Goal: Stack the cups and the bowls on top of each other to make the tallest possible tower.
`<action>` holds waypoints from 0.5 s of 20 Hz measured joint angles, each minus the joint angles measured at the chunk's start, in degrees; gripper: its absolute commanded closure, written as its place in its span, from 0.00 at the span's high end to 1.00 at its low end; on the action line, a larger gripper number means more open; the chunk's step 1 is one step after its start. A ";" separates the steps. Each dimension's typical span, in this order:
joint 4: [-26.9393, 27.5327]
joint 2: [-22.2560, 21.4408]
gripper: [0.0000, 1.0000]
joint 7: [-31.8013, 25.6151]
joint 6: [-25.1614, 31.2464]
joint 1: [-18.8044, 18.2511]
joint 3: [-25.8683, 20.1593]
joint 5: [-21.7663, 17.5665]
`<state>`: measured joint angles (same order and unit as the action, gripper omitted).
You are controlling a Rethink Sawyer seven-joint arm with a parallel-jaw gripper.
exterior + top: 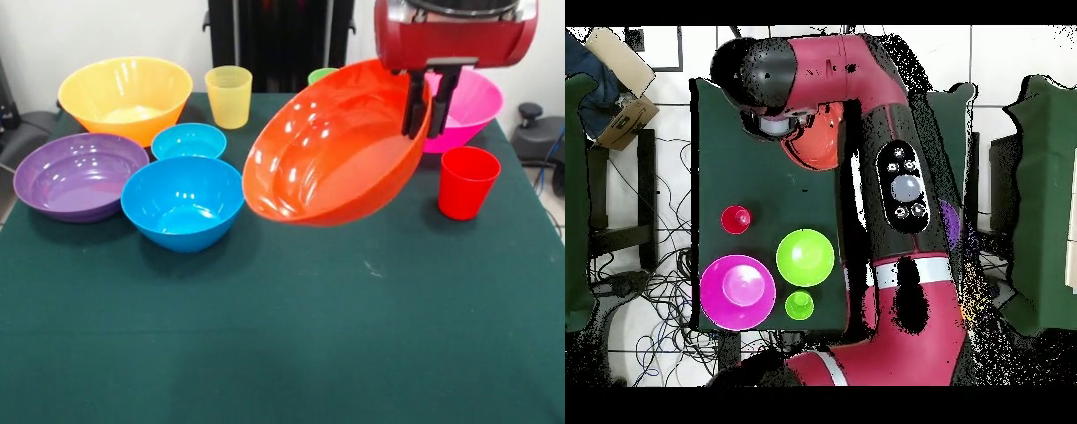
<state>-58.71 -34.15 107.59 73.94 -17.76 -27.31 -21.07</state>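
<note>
red-orange bowl point(331, 146) tilted — rim pinched in hand point(429, 110)

glossy plastic bowls point(331, 146), matt cloth table point(282, 336)

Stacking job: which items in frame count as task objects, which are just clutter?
Task objects:
- red-orange bowl, tilted, held in the gripper
- yellow-orange bowl, purple bowl, big blue bowl, small blue bowl, pink bowl, green bowl
- yellow cup, red cup, green cup

Clutter:
- cardboard boxes on the floor
- cables
</note>
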 measured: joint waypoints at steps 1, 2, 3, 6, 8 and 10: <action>0.02 -0.17 0.00 0.00 0.01 0.00 0.01 -0.01; 0.04 -0.35 0.00 0.00 0.01 -0.01 0.02 -0.01; 0.12 -0.34 0.00 0.00 0.04 -0.01 0.04 -0.01; 1.13 0.16 0.00 0.00 0.79 0.02 0.06 -0.02; 2.73 1.04 0.00 0.00 2.04 0.13 0.06 -0.04; 5.53 2.62 0.00 0.00 3.79 0.42 0.05 -0.13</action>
<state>-53.18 -31.53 107.59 77.72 -17.34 -27.27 -21.20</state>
